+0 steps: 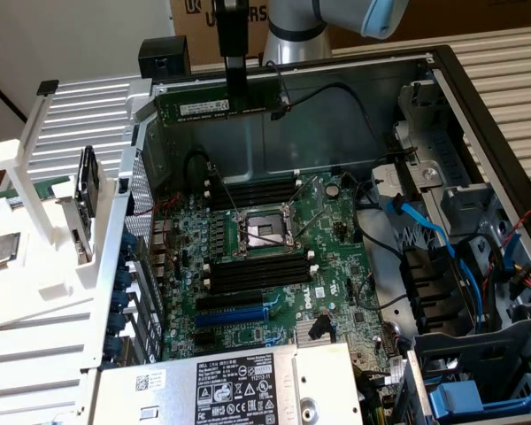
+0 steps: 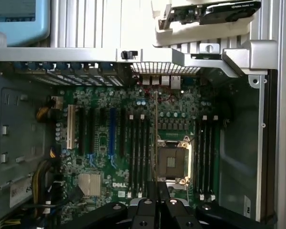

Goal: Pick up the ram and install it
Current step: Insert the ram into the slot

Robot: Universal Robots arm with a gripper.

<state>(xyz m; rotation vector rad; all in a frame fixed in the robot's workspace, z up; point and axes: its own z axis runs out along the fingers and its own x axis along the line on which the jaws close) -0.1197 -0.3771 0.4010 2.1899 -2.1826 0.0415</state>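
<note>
At the exterior view's left stands a white rack [image 1: 35, 266], well apart from the work. The gripper [image 1: 237, 86] pinches the ram [image 1: 199, 107] by its upper edge, fingers pressed onto it, holding it in the air at the far side of the case [image 1: 478, 115], above the slots [image 1: 252, 190]. I judge the carry wants the stick kept level, its lower edge square over one slot, clear of the socket [image 1: 264, 232] and cables [image 1: 425, 226]. Its long axis runs left to right, parallel to the slots, with the label facing the exterior camera.
</note>
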